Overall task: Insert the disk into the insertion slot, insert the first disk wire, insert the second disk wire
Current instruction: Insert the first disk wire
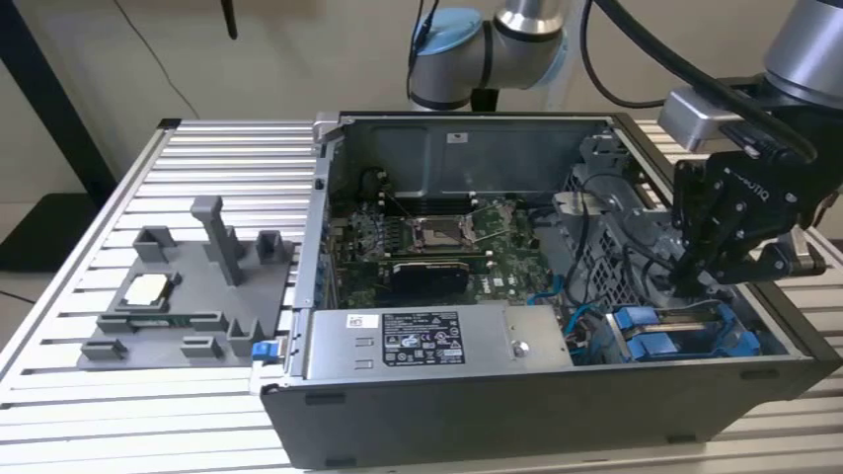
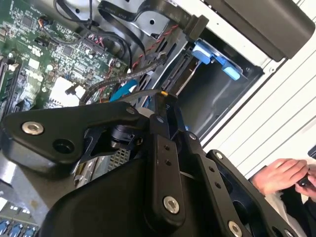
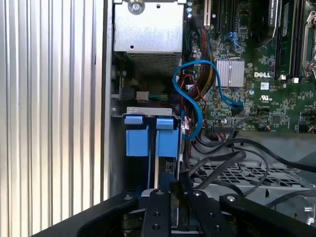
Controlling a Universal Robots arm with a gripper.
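Ribbed aluminium table (image 1: 197, 148) carries an open dark grey computer case (image 1: 527, 425). Above its grey metal drive cage (image 3: 143, 111) hangs the black gripper (image 1: 694, 281); its jaws stand nearly closed. Inside the cage's rectangular insertion slot (image 3: 168, 112) sits the blue-framed disk (image 3: 167, 143), silver face hidden.

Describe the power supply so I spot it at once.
Start at the open computer case on the slatted table. Against its wall nearest the camera lies a silver box, to the exterior view's left of the blue drive carriers; it alone bears a large label.
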